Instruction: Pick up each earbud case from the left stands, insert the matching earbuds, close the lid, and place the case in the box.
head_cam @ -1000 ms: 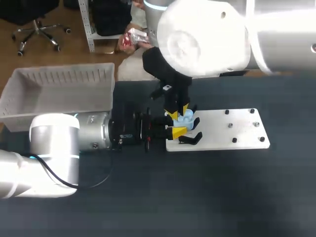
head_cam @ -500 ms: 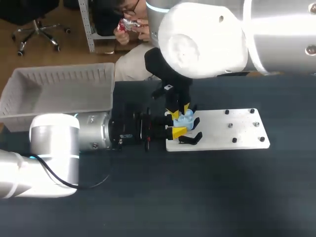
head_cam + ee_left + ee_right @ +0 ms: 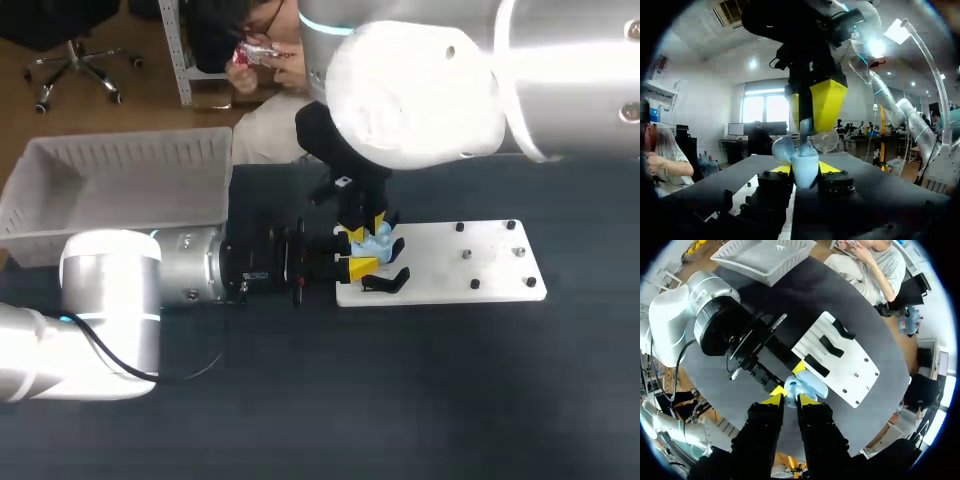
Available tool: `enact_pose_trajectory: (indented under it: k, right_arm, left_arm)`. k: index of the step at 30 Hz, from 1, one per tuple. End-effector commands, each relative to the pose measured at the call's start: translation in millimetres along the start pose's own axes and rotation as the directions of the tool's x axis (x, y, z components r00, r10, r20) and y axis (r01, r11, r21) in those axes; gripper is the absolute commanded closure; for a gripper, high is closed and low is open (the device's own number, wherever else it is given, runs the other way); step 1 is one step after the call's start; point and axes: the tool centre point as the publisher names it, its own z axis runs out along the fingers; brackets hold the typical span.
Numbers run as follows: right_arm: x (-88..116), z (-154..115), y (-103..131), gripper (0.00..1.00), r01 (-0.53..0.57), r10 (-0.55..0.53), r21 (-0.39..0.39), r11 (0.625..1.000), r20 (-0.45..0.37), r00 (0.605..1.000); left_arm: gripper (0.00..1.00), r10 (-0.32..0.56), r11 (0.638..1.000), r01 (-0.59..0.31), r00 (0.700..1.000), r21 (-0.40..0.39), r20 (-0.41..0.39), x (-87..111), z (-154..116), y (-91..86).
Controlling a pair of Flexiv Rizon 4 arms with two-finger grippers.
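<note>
— What does the left wrist view add to the head view?

— A close look at the earbud case (image 3: 805, 167). It is pale blue with its lid up, and it stands between the yellow tips of the left gripper (image 3: 357, 250). The tips press it from both sides, set only as wide as the case. From overhead it is just a small blue patch.

— And the right gripper (image 3: 789, 399)?

— It hangs directly over the case, close to its open top. It grips something small. A clear rounded thing stands in the room behind, too blurred to name.

— Where is this on the table?

— Over the left end of the white plate (image 3: 450, 262), just beyond a black stand. The right wrist view shows three black stands (image 3: 827, 345) in a row, while overhead the arms cover part of them. The white box (image 3: 120, 180) lies far left, well apart.
</note>
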Motion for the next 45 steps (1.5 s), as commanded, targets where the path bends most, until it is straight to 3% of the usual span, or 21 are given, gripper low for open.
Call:
enact_pose_trajectory:
  k: [1,44,45]
  right_arm:
    - [2.1,0.6,-0.1,1.0,-0.003,0.003,0.002,1.0,0.007,1.0]
    - [-6.9,10.8,0.2,1.0,0.017,-0.017,0.021,1.0,-0.015,1.0]
    - [-7.0,10.7,0.2,0.93,0.017,-0.017,0.022,1.0,-0.015,1.0]
  left_arm:
    - [1.0,0.002,1.0,-0.002,1.0,-0.003,0.003,1.0,0.4,-0.2]
    - [1.0,0.002,1.0,-0.002,1.0,-0.003,0.003,1.0,0.4,-0.2]
    - [1.0,0.002,1.0,-0.002,1.0,-0.003,0.003,1.0,0.4,-0.2]
